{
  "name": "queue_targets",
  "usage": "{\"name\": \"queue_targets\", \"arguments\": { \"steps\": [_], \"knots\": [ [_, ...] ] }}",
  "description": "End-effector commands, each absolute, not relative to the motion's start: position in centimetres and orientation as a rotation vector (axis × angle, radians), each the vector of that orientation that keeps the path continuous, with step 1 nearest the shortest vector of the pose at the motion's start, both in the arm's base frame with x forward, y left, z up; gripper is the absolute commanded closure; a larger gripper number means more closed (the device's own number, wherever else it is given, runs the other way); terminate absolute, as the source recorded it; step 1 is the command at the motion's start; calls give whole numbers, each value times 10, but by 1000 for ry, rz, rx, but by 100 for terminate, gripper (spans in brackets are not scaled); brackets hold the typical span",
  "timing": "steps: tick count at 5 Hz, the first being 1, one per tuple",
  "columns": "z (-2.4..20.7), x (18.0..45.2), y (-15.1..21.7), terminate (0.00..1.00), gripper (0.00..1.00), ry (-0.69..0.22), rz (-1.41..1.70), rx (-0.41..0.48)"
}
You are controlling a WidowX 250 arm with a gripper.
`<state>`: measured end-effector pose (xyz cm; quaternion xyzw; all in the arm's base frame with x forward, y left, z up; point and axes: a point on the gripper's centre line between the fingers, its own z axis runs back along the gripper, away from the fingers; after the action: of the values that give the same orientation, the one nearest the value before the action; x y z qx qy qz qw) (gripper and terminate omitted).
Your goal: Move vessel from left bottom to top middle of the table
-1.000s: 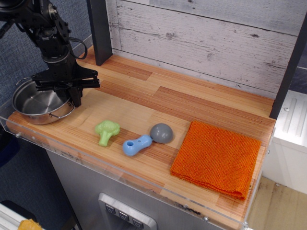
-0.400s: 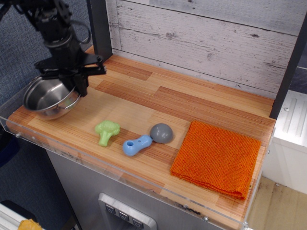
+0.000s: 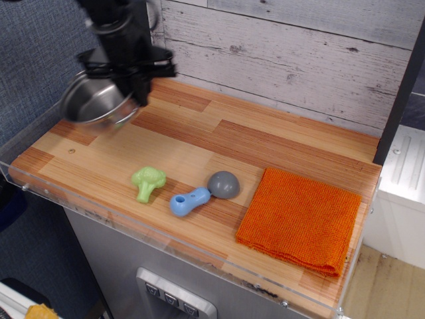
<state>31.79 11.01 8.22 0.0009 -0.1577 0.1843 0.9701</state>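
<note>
The vessel [image 3: 93, 103] is a shiny round steel pot, tilted and held in the air above the left part of the wooden table [image 3: 219, 143]. My black gripper [image 3: 137, 93] is shut on the pot's right rim, above the table's back left area. The pot hangs to the left of the gripper, clear of the tabletop. The arm reaches in from the top left.
A green broccoli toy [image 3: 147, 181], a blue toy [image 3: 188, 200] and a small grey dome [image 3: 224, 184] lie near the front middle. An orange cloth [image 3: 299, 218] covers the right side. A dark post [image 3: 138, 40] stands at the back left. A clear rim [image 3: 99, 216] lines the front edge.
The gripper has lifted the vessel off the table's left front corner and carried it up and to the right, toward the back. The toys and cloth have not moved.
</note>
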Motion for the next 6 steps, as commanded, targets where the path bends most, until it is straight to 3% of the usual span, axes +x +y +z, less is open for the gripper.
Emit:
{"name": "queue_targets", "arguments": {
  "steps": [1,3,6],
  "knots": [
    [103,352,52,0,100,-391,195,-11],
    [90,379,-7,0,100,-373,39,-17],
    [53,375,-63,0,100,-296,-113,-47]
  ]
}}
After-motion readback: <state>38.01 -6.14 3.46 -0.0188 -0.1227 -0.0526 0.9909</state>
